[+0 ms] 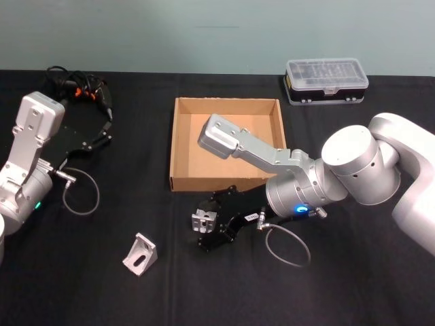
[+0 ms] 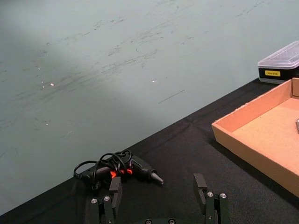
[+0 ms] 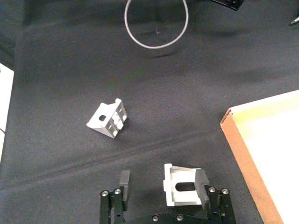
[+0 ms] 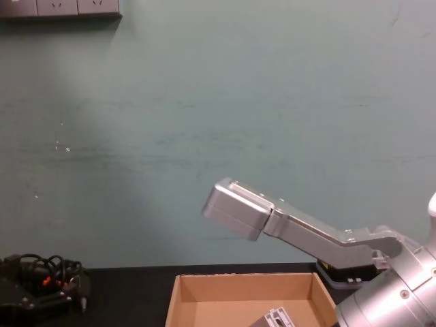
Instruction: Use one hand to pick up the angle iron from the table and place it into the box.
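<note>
My right gripper (image 1: 206, 226) (image 3: 162, 183) is low over the black table (image 1: 81, 285), just in front of the box (image 1: 178, 146). Its fingers are open around a silver angle iron (image 1: 202, 219) (image 3: 181, 189), which rests against one finger (image 3: 202, 181) with a wide gap to the other. A second angle iron (image 1: 141, 255) (image 3: 108, 120) lies on the table to the left. A third grey angle iron (image 4: 275, 318) (image 2: 297, 124) lies inside the tan box (image 4: 184, 300). My left gripper (image 1: 107, 130) (image 2: 158, 198) is parked open at the far left.
A clear-lidded plastic case (image 1: 326, 80) (image 2: 280, 63) stands behind the box's right corner. A black tool with tangled cables (image 1: 78, 87) (image 2: 121, 169) lies at the back left. Grey cable loops (image 1: 81, 193) (image 1: 289, 246) hang beside both wrists.
</note>
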